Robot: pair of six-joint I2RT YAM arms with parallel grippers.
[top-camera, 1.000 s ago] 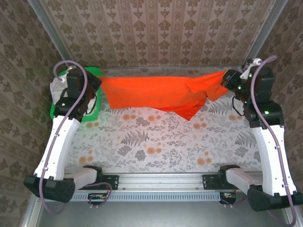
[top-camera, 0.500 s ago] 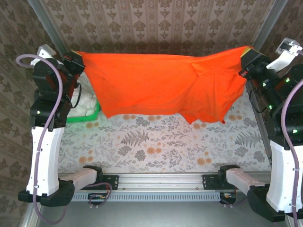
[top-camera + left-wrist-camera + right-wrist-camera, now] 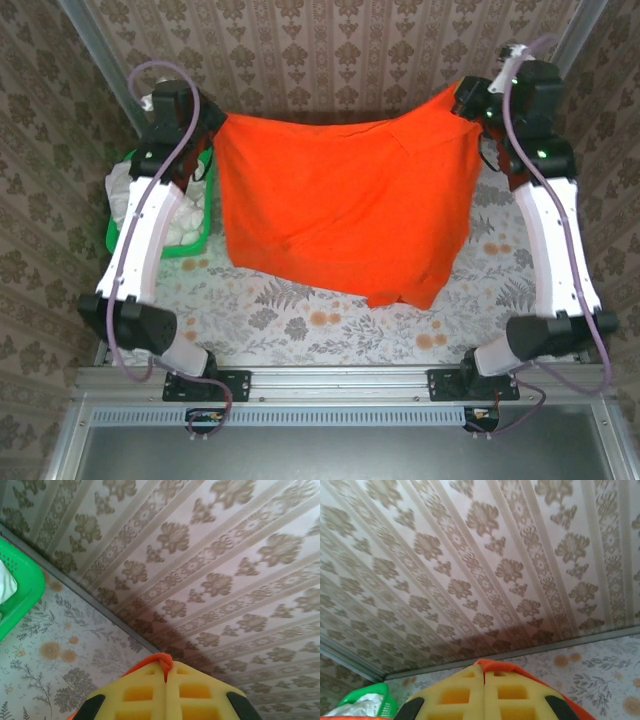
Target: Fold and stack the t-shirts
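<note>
High over the floral surface [image 3: 300, 310], seen from overhead: bright orange-red t-shirt [image 3: 345, 205] stretched out like a banner, top edge running from 10 o'clock to 2 o'clock, lower hem drooping toward 6 o'clock. Pinched at the 10 o'clock corner by the left pincer [image 3: 208, 125], yellow pads [image 3: 140, 692] pressed tight on a nub of orange cloth in the wrist view. Pinched at the 2 o'clock corner by the right pincer [image 3: 465, 102], likewise clamped on orange fabric. At 9 o'clock, just beside the left arm, green basket [image 3: 190, 245] on the surface, white t-shirt [image 3: 122, 185] bunched inside.
</note>
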